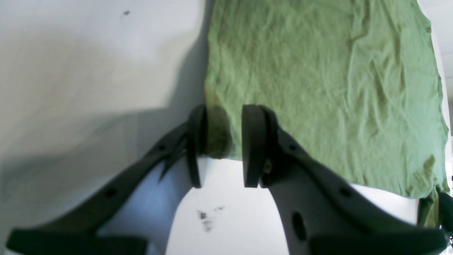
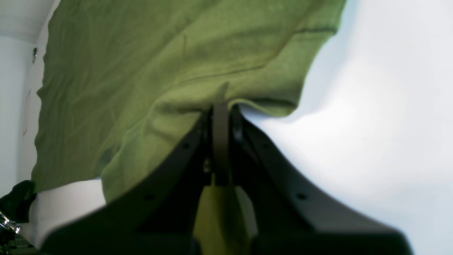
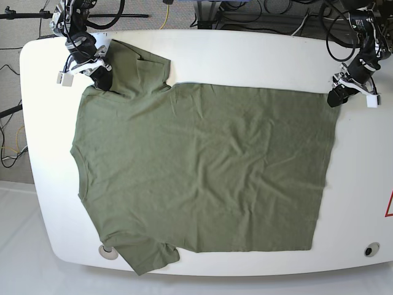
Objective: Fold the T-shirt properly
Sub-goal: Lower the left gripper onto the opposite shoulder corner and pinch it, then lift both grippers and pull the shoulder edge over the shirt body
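Where the left wrist camera looks down, the left gripper [image 1: 221, 145] stands with its jaws apart around a corner of the T-shirt [image 1: 318, 88], not clamped — the green cloth spreads away over the white table [image 1: 88, 71]. From the right wrist camera, the right gripper [image 2: 221, 117] is pressed together on a pinched edge of the shirt. Seen from the base view, the T-shirt [image 3: 202, 172] lies spread flat on the table [image 3: 245, 55] — one gripper by the far sleeve, the other at the far hem corner.

Olive-green T-shirt [image 3: 202, 172], plain, wrinkled, spread flat across the white table.
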Controlling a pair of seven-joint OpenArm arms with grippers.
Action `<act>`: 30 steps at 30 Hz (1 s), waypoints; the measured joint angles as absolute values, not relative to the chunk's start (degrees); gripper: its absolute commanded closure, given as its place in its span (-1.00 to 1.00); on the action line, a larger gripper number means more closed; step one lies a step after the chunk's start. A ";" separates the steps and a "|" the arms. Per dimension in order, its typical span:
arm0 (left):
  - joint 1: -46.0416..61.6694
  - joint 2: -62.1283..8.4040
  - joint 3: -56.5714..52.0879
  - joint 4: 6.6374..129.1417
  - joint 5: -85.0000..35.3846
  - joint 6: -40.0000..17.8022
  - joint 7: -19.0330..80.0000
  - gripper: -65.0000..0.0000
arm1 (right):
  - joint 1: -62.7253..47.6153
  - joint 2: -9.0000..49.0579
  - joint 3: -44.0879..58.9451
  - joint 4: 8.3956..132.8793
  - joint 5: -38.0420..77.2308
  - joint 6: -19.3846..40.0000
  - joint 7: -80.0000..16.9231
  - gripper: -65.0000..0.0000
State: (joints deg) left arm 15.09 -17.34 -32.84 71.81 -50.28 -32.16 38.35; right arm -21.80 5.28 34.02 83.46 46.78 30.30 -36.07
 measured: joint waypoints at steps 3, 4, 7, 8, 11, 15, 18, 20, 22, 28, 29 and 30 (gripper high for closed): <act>15.11 -17.32 -32.84 71.66 -50.85 -32.16 38.54 0.52 | -21.80 5.28 34.02 83.46 46.81 30.30 -36.07 1.00; 15.11 -17.34 -32.84 71.66 -50.89 -32.16 38.63 0.53 | -21.80 5.28 34.02 83.46 46.81 30.30 -36.07 1.00; 15.11 -17.32 -32.84 71.66 -50.92 -32.16 38.81 0.62 | -21.80 5.28 34.02 83.46 46.81 30.30 -36.07 1.00; 15.11 -17.32 -32.84 71.66 -50.92 -32.16 38.81 0.69 | -21.80 5.30 34.02 83.46 46.81 30.30 -36.07 1.00; 15.11 -17.34 -32.82 71.59 -50.63 -32.18 38.74 0.94 | -21.80 5.30 34.02 83.46 46.81 30.30 -36.05 1.00; 15.20 -17.32 -32.82 71.33 -50.26 -32.21 38.79 1.00 | -21.80 5.30 34.02 83.46 46.83 30.30 -36.05 1.00; 15.22 -17.32 -32.82 71.31 -50.28 -32.23 38.89 1.00 | -21.80 5.30 34.02 83.46 46.83 30.30 -36.05 1.00; 15.22 -17.34 -32.82 71.29 -50.30 -32.25 39.03 1.00 | -21.80 5.32 34.02 83.46 46.89 30.30 -36.05 1.00; 15.20 -17.37 -32.82 71.18 -50.72 -32.25 39.27 1.00 | -21.80 5.34 34.02 83.46 46.92 30.30 -36.07 1.00; 15.20 -17.37 -32.82 71.02 -50.92 -32.42 39.38 1.00 | -21.82 5.39 34.02 83.53 46.98 30.28 -36.12 1.00; 15.20 -17.37 -32.82 71.02 -50.92 -32.42 39.40 1.00 | -21.82 5.39 34.02 83.53 46.98 30.28 -36.14 1.00; 15.20 -17.37 -32.82 71.02 -50.92 -32.42 39.40 1.00 | -21.82 5.39 34.02 83.53 46.98 30.28 -36.14 1.00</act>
State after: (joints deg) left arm 15.20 -17.37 -32.82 71.02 -50.92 -32.42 39.40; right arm -21.82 5.39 34.02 83.53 46.98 30.28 -36.14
